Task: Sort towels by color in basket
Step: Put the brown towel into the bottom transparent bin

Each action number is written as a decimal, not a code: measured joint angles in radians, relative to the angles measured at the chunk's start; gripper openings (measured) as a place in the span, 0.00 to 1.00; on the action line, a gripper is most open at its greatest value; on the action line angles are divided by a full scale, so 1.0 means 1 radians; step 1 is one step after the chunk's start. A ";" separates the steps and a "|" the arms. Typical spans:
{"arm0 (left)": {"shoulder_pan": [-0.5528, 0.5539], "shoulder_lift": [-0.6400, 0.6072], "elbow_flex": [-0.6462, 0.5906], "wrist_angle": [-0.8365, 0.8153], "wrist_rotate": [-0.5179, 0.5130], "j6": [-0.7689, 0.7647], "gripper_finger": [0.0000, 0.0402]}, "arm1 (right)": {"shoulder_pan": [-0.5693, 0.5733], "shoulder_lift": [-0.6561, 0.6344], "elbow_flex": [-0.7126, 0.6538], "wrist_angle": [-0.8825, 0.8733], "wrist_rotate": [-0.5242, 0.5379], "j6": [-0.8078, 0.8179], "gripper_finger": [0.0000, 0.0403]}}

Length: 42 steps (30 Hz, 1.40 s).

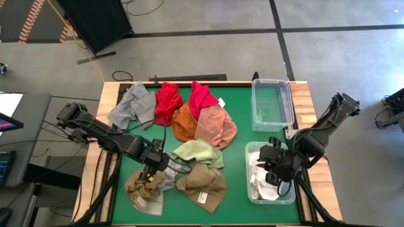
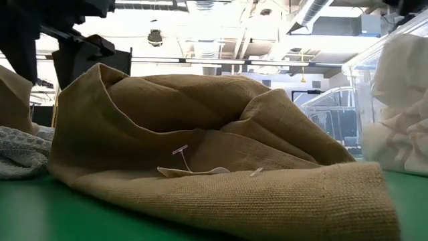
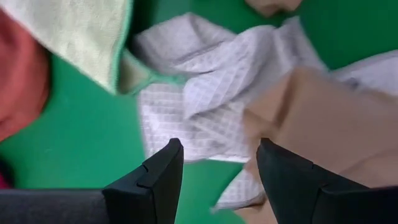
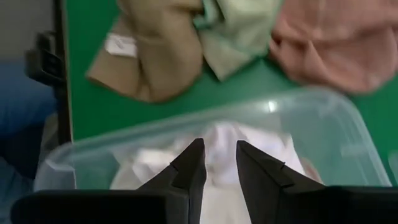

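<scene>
Left pincer point(image 1: 153, 169): lower left of the high view, poised over the white-checked cloth towel point(image 3: 211, 106); its jaws stand moderately apart and hold nothing.
White-checked towel: lies crumpled on the green desk point(image 1: 240, 167), partly under a tan-brown cloth towel point(image 1: 144, 192), with the pale green towel point(image 1: 199, 153) just beside it.
Other towels: grey point(image 1: 134, 107), red point(image 1: 167, 101), orange point(image 1: 184, 123) and pink point(image 1: 214, 126) ones bunch in the upper centre; a second tan-brown towel point(image 1: 203, 183) lies lower centre.
Right pincer point(image 1: 276, 169): lower right, above the clear plastic bin point(image 1: 252, 189) that holds white towels point(image 4: 230, 149); its jaws stand slightly parted, gripping nothing.
Empty clear bin point(image 1: 273, 104): upper right.
Step in hand: probably picking the checked towel out.
Next move: lower, close on a free fold, and lift clear of the tan-brown towel.
</scene>
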 joint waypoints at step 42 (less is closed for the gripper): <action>-0.171 0.000 0.000 0.084 -0.079 -0.127 0.48 | -0.294 0.626 0.000 0.961 -0.260 -0.750 0.65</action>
